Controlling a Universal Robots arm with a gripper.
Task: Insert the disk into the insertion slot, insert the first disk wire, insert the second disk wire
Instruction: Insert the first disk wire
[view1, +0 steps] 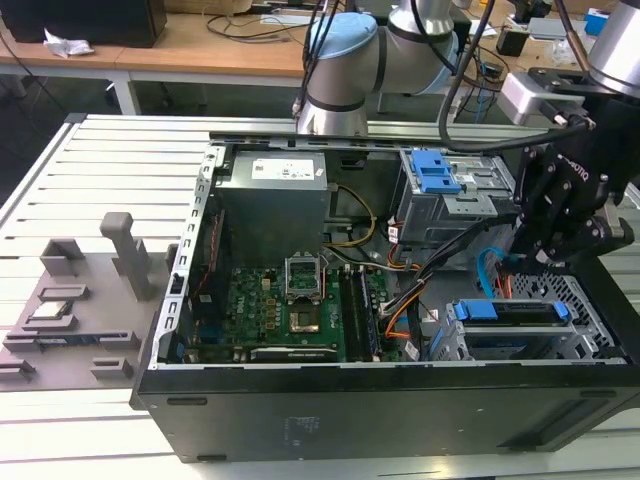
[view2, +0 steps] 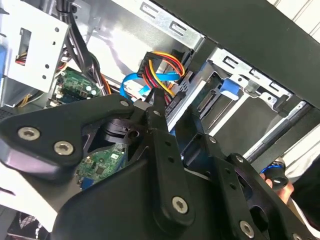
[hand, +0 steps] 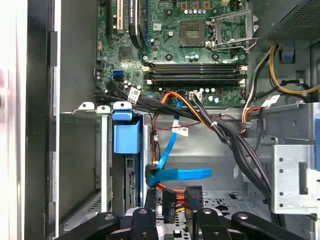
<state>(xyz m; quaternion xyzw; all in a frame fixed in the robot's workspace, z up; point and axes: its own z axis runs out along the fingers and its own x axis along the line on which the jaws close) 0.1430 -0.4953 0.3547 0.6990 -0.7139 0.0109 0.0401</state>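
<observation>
Beside disk (hand: 126, 136) edge, first disk wire (hand: 169, 204) plug; little room.

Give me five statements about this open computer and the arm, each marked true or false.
1. The disk sits in the insertion slot. True.
2. The gripper hangs over the processor socket. False: it is by the insertion slot, at the exterior view's right.
3. In the first wrist view, the second disk wire lies beside the first disk wire. True.
4. The case is closed. False: it is open, and the green circuit board shows.
5. The taller cage's latch is red. False: it is blue.
</observation>
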